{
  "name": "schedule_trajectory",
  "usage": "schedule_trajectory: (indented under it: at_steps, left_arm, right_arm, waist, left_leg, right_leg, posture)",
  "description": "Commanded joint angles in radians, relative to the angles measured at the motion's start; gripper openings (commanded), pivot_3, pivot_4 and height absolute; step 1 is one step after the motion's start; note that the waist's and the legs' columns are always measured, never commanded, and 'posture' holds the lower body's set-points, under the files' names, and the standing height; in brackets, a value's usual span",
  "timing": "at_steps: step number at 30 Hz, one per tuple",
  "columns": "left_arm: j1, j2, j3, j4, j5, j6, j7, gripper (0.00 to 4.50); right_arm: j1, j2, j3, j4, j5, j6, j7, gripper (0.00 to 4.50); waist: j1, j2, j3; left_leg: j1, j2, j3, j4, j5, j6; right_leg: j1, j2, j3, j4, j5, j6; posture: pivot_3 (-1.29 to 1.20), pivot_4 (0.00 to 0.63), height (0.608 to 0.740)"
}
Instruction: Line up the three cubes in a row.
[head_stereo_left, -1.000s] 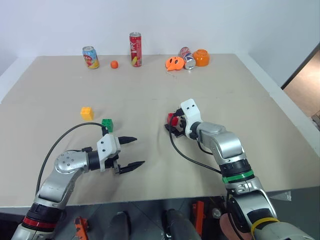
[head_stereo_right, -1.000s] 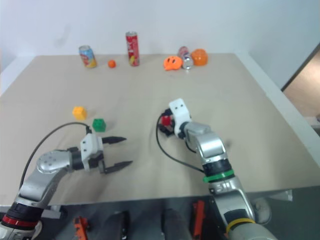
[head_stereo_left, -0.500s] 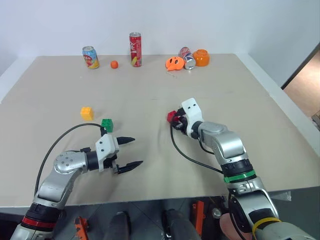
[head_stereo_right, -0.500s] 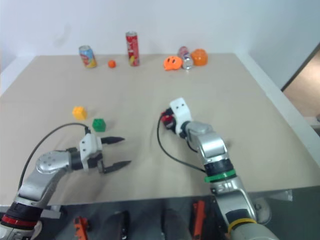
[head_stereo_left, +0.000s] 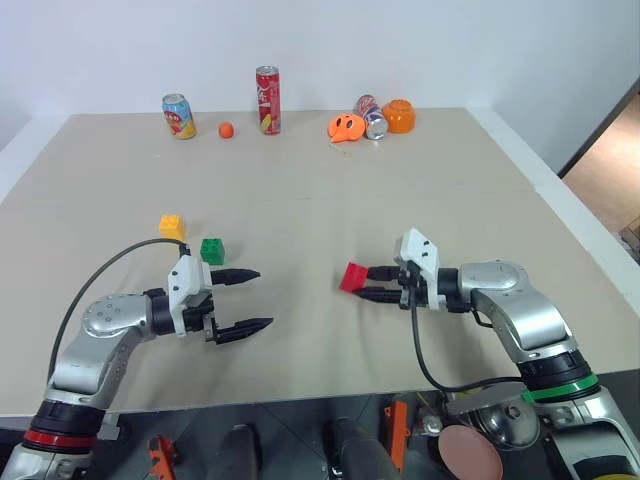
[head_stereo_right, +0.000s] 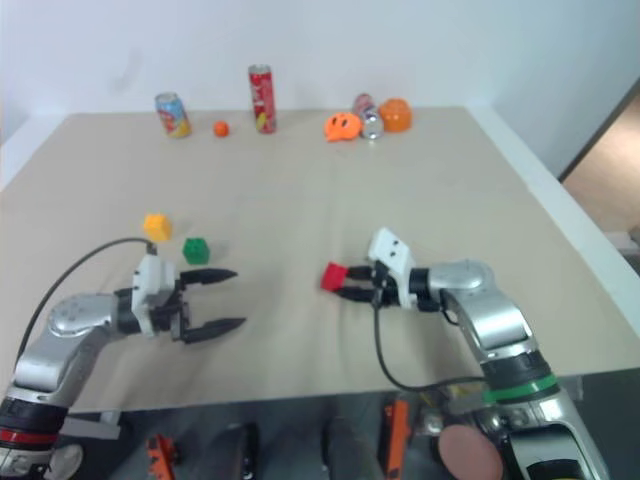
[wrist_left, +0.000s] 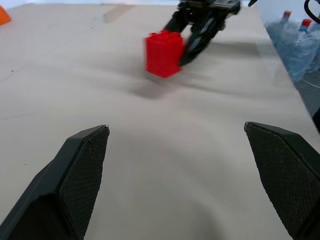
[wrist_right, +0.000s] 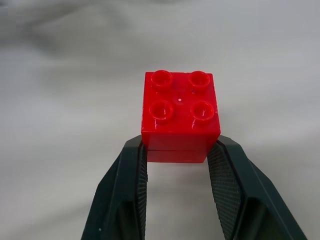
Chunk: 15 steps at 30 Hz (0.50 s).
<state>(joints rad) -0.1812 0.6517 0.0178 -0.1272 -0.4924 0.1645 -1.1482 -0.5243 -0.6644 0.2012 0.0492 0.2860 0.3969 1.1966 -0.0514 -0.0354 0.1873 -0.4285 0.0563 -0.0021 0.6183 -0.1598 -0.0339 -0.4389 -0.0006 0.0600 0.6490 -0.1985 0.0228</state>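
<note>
The red cube (head_stereo_left: 354, 277), clamped by its rear end in the right hand (head_stereo_left: 383, 283), apparently just above the counter (head_stereo_left: 420, 190), should travel level toward the green cube (head_stereo_left: 212, 250) and yellow cube (head_stereo_left: 171, 226); left hand (head_stereo_left: 252, 299) gapes empty.

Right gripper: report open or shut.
Shut on the red cube: the right gripper has its jaws pressed against the cube's two sides.
</note>
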Motion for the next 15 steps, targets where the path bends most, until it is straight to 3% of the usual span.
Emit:
schedule_trajectory:
  at_steps: [1, 8, 15]
  left_arm:
    - [0.032, 0.028, 0.043, -0.097, -0.054, 0.040, -0.003, 4.50]
    - [0.128, 0.077, 0.118, -0.201, -0.103, 0.082, 0.014, 4.50]
    - [0.192, 0.095, 0.175, -0.302, -0.123, 0.130, 0.077, 4.50]
  right_arm:
    - [-0.104, 0.012, 0.031, 0.133, -0.027, -0.113, 0.111, 1.17]
    - [-0.245, 0.102, 0.096, 0.383, -0.112, -0.309, 0.207, 1.17]
    - [-0.274, 0.138, 0.107, 0.474, -0.139, -0.397, 0.282, 1.17]
  waist:
    - [-0.001, 0.000, 0.000]
    - [0.001, 0.000, 0.000]
    - [0.006, 0.000, 0.000]
  left_leg:
    - [0.000, 0.000, 0.000, 0.000, 0.000, 0.000]
    - [0.000, 0.001, 0.001, 0.001, 0.000, 0.000]
    - [-0.001, 0.001, 0.000, 0.000, -0.001, -0.002]
  right_leg:
    - [0.000, 0.000, 0.000, 0.000, 0.000, 0.000]
    - [0.000, 0.001, 0.001, 0.000, 0.001, -0.001]
    - [-0.001, 0.002, 0.001, 0.000, 0.001, -0.001]
  posture:
    - [0.00, 0.150, 0.740]
    - [0.00, 0.150, 0.740]
    - [0.00, 0.150, 0.740]
